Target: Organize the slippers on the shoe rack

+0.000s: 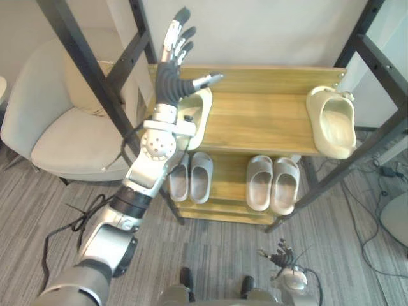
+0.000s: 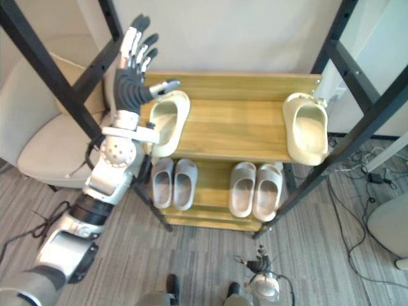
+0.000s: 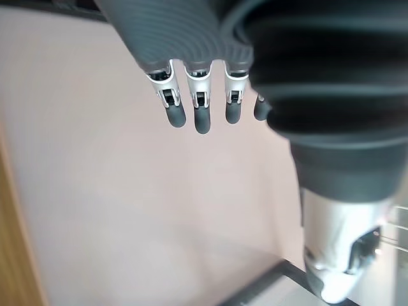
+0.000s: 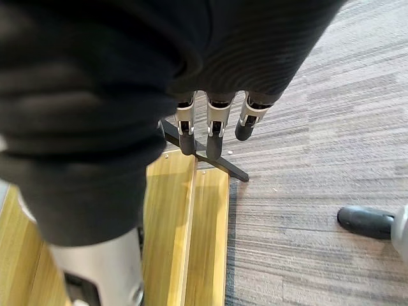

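My left hand (image 1: pixel 171 80) is raised over the left end of the wooden shoe rack (image 1: pixel 261 118), its straight fingers (image 3: pixel 201 108) spread and holding nothing. Just below it a cream slipper (image 1: pixel 194 118) lies on the top shelf's left end, partly hidden by my wrist. A matching cream slipper (image 1: pixel 335 121) lies at the right end of the same shelf. The lower shelf holds two pale pairs side by side, one on the left (image 1: pixel 191 177) and one on the right (image 1: pixel 273 183). My right hand (image 1: pixel 280 258) hangs low in front of the rack, its fingers (image 4: pixel 210 131) relaxed over the floor.
A beige armchair (image 1: pixel 57 121) stands left of the rack. Black slanted frame posts flank the rack on the left (image 1: pixel 89 57) and on the right (image 1: pixel 376 57). Grey striped carpet (image 1: pixel 223 255) lies in front.
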`<state>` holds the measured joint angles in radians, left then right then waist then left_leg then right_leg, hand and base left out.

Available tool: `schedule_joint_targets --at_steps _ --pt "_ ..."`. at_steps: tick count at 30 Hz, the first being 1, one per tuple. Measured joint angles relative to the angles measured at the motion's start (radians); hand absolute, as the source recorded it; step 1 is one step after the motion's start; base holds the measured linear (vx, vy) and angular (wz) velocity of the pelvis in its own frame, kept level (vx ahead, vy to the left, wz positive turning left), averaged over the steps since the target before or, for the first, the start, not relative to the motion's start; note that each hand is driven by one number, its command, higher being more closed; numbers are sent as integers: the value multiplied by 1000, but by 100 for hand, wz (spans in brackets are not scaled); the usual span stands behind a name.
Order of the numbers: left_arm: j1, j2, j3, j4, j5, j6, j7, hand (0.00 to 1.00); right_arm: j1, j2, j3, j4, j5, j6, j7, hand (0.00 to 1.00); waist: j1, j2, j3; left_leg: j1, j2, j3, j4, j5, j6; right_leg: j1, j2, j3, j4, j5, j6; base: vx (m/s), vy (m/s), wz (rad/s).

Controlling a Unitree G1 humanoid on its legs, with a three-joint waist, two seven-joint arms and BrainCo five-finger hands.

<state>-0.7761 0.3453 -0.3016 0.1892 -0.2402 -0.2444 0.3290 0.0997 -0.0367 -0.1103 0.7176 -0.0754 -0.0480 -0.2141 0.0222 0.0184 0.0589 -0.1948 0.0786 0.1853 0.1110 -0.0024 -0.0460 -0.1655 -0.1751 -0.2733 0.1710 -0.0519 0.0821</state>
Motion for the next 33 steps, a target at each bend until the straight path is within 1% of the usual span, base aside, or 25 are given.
schedule_joint_targets --at_steps 2,5,8,9,11,16,21,25,30,33 --pt "-5 2 7 26 0 13 -1 0 -2 0 1 0 0 0 0 0 0 -1 0 0 -1 8 0 -2 3 -6 -1 9 3 0 1 16 12 -9" --pt "-7 7 9 63 2 21 -3 0 -9 -1 1 -3 0 1 0 0 -1 -1 -1 -6 -1 18 2 -4 5 -18 -3 13 5 -1 1 5 15 -10" --pt "-16 28 9 110 5 36 -8 0 -14 -2 0 -3 1 2 0 0 -5 -2 -2 -17 -1 24 5 -4 6 -36 -6 21 16 -1 1 4 12 -5" --pt "-30 37 9 154 15 48 -13 0 -14 -2 0 -3 1 2 0 0 -7 -2 -2 -18 -2 26 5 -5 6 -39 -6 22 17 -1 2 7 12 -3" --pt "-38 43 9 173 27 56 -22 0 -16 -2 0 -3 1 2 0 0 -7 -2 -2 -22 -2 27 5 -4 7 -44 -7 23 18 -1 2 0 0 0" --pt "-41 66 7 243 95 72 -51 0 -20 -3 -1 -3 5 2 0 0 -12 -2 -2 -29 -1 29 6 -4 7 -52 -7 26 21 -1 2 4 1 -1" --pt "-73 74 4 326 147 97 -59 0 -22 -4 -1 -3 6 2 2 0 -12 -2 -2 -35 -2 39 6 -4 7 -72 -9 38 36 -4 3 12 8 -5" --pt "-104 90 3 379 187 101 -72 0 -21 -5 -3 -3 6 1 7 0 -16 -2 -2 -39 -1 50 6 -4 7 -80 -9 44 37 -4 2 6 9 -4" --pt "-117 139 4 401 239 103 -77 0 -18 -6 -3 -3 7 1 10 0 -21 -2 -2 -39 0 54 4 -5 7 -84 -8 48 34 -4 2 0 0 0" --pt "-134 155 8 432 244 105 -77 0 -19 -6 -3 -3 8 0 13 0 -21 -2 -2 -51 0 57 3 -5 7 -100 -7 56 34 -3 2 12 10 -7"
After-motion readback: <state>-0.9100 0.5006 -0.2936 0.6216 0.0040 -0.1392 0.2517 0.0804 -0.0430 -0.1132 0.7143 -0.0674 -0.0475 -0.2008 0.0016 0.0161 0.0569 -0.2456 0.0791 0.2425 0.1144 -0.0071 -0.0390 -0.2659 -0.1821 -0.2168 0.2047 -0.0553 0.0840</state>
